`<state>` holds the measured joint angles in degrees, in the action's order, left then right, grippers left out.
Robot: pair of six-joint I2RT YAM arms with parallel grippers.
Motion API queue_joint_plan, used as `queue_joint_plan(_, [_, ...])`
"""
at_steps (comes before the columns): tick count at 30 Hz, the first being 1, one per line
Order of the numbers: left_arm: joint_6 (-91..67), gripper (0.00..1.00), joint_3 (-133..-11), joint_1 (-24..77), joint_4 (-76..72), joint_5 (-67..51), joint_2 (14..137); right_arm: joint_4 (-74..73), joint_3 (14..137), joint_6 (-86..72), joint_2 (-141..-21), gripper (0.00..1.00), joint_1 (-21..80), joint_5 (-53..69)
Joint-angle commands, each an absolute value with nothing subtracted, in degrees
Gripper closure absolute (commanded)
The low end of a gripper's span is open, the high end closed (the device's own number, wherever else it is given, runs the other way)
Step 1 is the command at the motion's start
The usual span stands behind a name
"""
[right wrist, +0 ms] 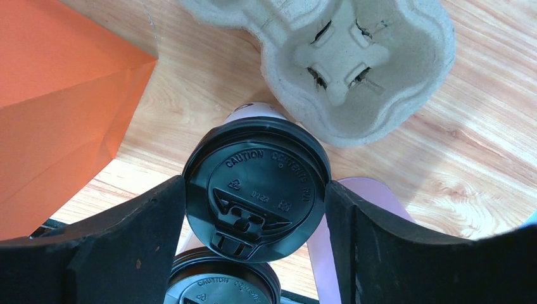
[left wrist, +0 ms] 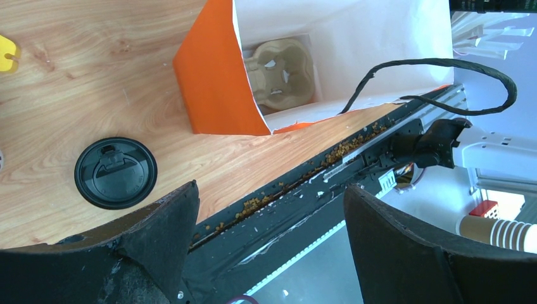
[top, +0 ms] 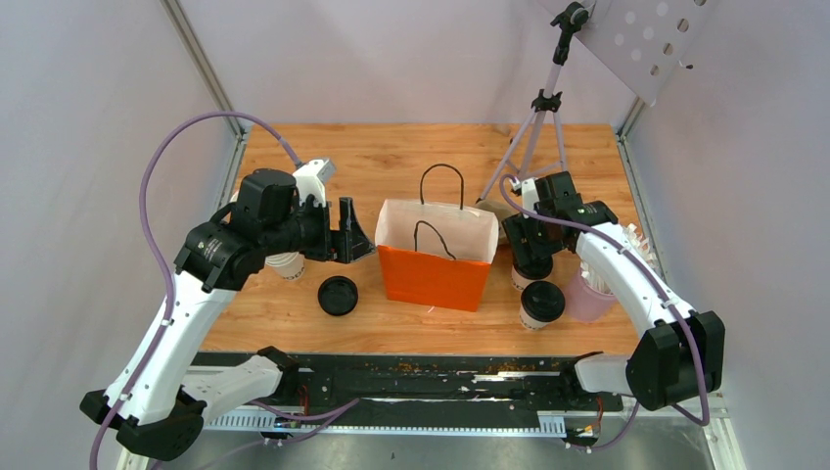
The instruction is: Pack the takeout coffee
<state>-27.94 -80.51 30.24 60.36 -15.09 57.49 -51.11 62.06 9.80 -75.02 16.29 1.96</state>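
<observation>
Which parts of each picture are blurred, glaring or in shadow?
Top external: even light, sharp, faint shadows by the orange bag. Left wrist: the left gripper is dark and soft; the bag's white inside is very bright. Right wrist: the coffee lid is sharp, its lettering readable; the right gripper is blurred.

Top ext cam sits high over the near edge, looking down & fwd over the whole table [top: 294,328]. L wrist cam, rolled sideways, looks obliquely at the orange bag [left wrist: 212,88] from close by; R wrist cam looks straight down, v. close on a lidded cup [right wrist: 256,180]. Bag shows in all 3 views, cup in top & R.
</observation>
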Motion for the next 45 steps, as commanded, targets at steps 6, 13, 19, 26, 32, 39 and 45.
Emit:
queue_joint_plan(6, [-27.30, 0.09, -80.48, 30.06, 58.71, -15.34, 57.20, -52.90, 63.36, 9.53, -76.55, 0.20, 16.00, 1.95])
queue_joint_plan(13, [-27.28, 0.09, -80.48, 30.05, 58.71, -15.30, 57.18, -54.37, 64.27, 9.14, -76.14, 0.15, 16.00, 2.11])
queue_joint_plan(19, [-27.28, 0.09, -80.43, 30.05, 58.71, -15.29, 57.13, -55.72, 66.26, 9.25, -76.28, 0.14, 16.00, 1.61])
queue_joint_plan(26, [-27.24, 0.09, -80.51, 30.05, 58.79, -15.21, 57.07, -55.35, 65.49, 9.49, -76.30, 0.16, 15.99, 2.13])
queue_joint_plan(32, [-27.15, 0.09, -80.32, 30.05, 58.84, -15.12, 56.99, -54.35, 64.23, 9.54, -76.60, 0.16, 16.00, 2.46])
queue_joint_plan(39, [-27.07, 0.09, -80.34, 30.06, 58.89, -15.03, 57.01, -53.61, 63.98, 9.69, -77.66, 0.16, 16.00, 2.92])
queue_joint_plan(45, [-26.93, 0.09, -80.24, 30.06, 58.97, -14.77, 57.16, -53.76, 63.87, 9.95, -78.02, 0.21, 16.00, 2.74])
